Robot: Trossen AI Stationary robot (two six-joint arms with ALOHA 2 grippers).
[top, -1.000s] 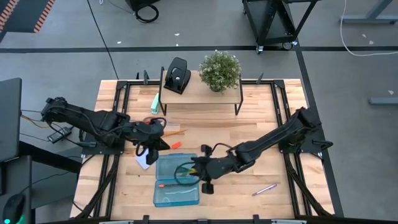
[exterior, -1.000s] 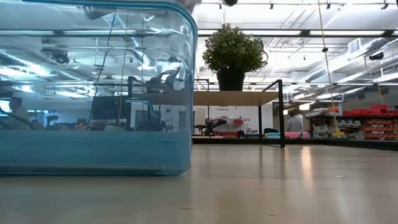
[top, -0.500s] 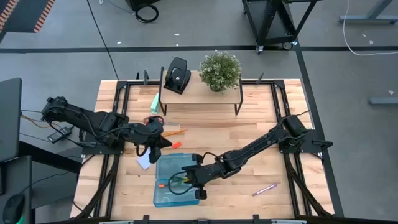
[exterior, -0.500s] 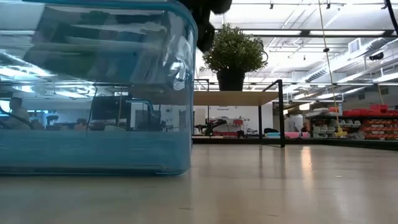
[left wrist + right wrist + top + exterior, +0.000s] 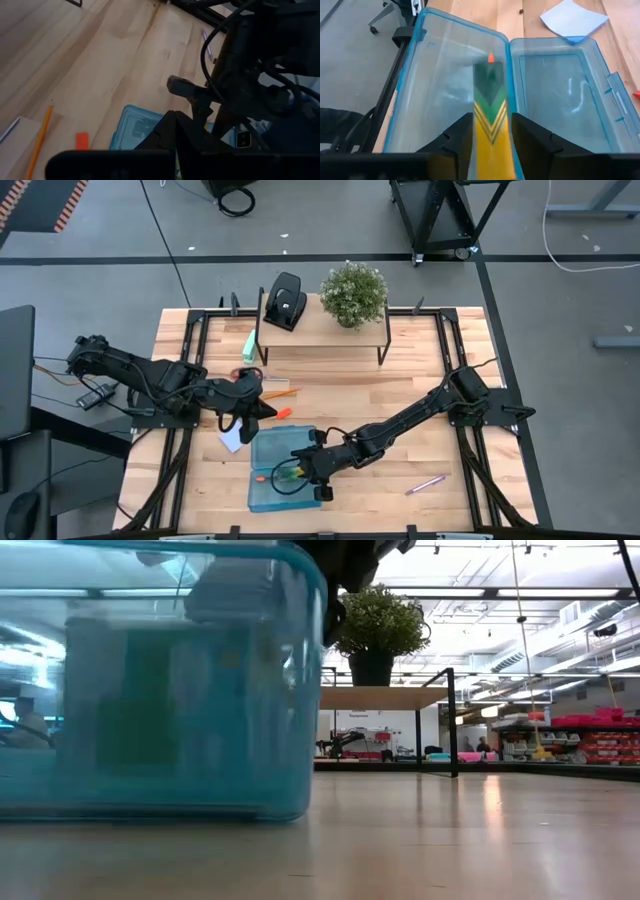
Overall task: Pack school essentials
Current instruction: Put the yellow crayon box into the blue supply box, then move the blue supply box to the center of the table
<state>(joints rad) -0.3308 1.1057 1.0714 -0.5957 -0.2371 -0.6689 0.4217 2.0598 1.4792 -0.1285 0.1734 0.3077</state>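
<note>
Here, one crayon box point(image 5: 490, 125), one blue case point(image 5: 560, 100), one pen point(image 5: 426, 484).

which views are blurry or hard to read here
Low view: the blue box fills the left side, its contents a smeared blur. Left wrist view: the foreground is dark and the left claw is out of focus. Right wrist view: the crayon box is soft.

A robotics lab or workshop hall. The wooden bench point(image 5: 400, 380) stands on a grey concrete floor point(image 5: 100, 270) with cables across it. Beyond it lie an open ceiling with strip lights point(image 5: 480, 592), far shelving point(image 5: 590, 740) and a potted plant point(image 5: 372, 625) on a small shelf point(image 5: 385, 697).
</note>
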